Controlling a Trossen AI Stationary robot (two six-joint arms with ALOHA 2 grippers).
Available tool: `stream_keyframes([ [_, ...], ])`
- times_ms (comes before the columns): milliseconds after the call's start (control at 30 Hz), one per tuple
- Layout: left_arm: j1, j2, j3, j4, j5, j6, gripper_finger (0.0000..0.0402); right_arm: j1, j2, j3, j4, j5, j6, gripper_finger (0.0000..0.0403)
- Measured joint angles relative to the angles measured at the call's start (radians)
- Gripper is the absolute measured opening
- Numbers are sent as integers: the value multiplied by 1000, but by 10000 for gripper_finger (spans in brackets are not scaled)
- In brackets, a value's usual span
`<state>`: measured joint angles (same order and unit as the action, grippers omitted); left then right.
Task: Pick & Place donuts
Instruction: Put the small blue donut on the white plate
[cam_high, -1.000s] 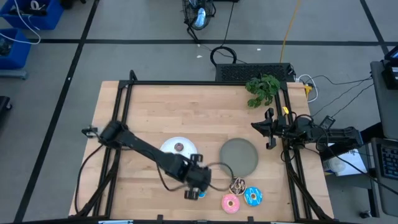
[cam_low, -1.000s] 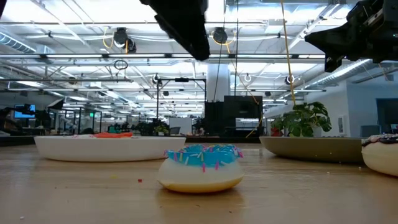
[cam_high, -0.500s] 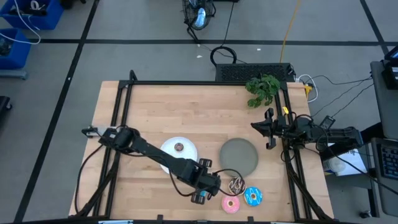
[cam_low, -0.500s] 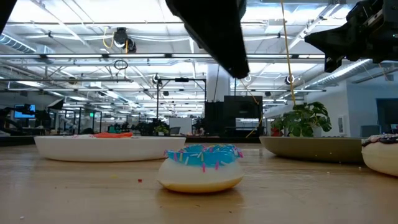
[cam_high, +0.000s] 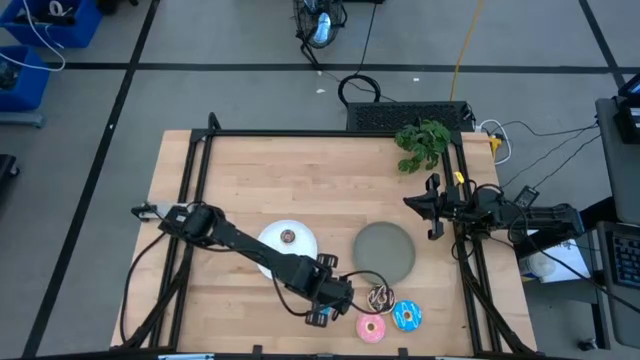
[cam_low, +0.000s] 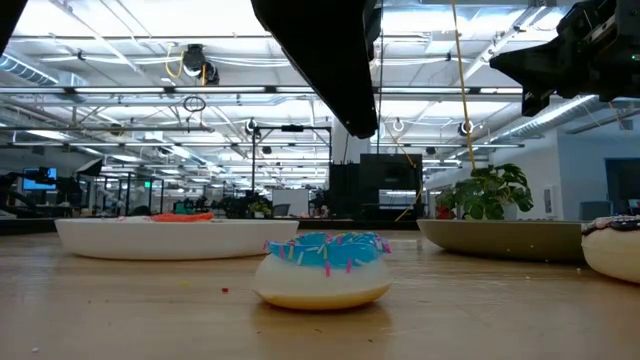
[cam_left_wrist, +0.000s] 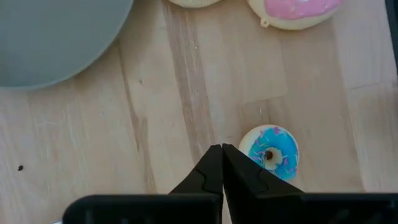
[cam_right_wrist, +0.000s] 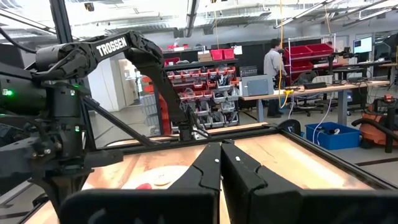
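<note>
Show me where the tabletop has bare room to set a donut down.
Most free: the wide bare wood behind the white plate and grey plate, up to the plant. Crowded: the front edge, where the left tool sits beside the drizzled donut, pink donut and blue donut.

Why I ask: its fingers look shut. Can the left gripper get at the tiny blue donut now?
Probably yes: the left gripper hangs right beside the tiny blue donut with nothing between, but its shut fingers must open first.
</note>
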<state>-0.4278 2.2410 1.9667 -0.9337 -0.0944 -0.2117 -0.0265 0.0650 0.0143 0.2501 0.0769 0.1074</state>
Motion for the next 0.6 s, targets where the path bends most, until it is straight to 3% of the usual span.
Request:
stream_keyframes([
  [600, -5, 0, -1, 21, 32, 19, 23, 0, 0, 0, 0, 0, 2, 0],
])
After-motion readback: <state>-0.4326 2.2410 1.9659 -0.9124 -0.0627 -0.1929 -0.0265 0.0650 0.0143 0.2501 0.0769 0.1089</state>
